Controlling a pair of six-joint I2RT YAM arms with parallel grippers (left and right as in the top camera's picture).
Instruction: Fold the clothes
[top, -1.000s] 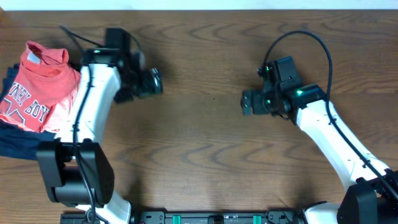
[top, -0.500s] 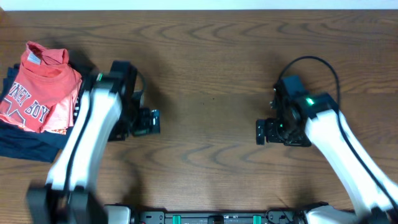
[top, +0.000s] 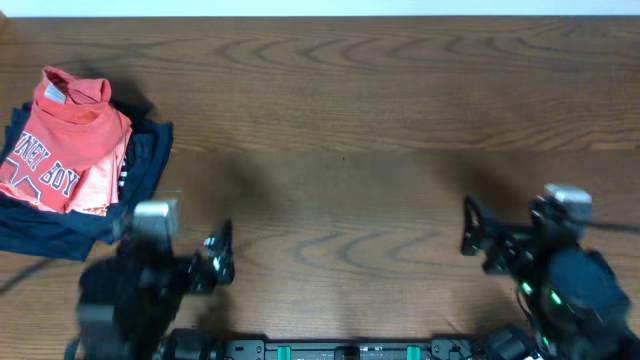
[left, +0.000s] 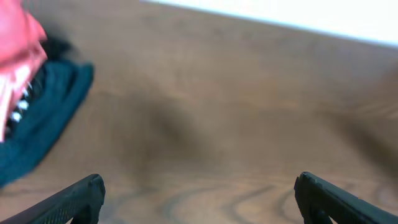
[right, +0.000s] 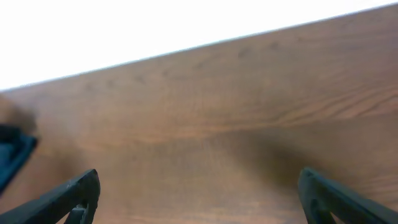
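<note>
T-shirt (top: 62, 140) lay folded at the far-left of the table (top: 340, 120), atop navy garments (top: 145, 165). Risk: a loose grab there could drag navy cloth along. Left gripper (top: 217, 260) and right gripper (top: 478, 238) were spread wide, empty, near edge, well apart from it.

The shirt (top: 75, 125) is coloured coral-red, printed with white-and-dark lettering and a white star. The garments (top: 150, 160) are navy. The tabletop (top: 380, 110) is brown, wood-grained. The fingers (left: 81, 196) are black.

Left pincer (top: 219, 258), right pincer (top: 468, 228) retracted toward near table (top: 340, 120) edge.
</note>
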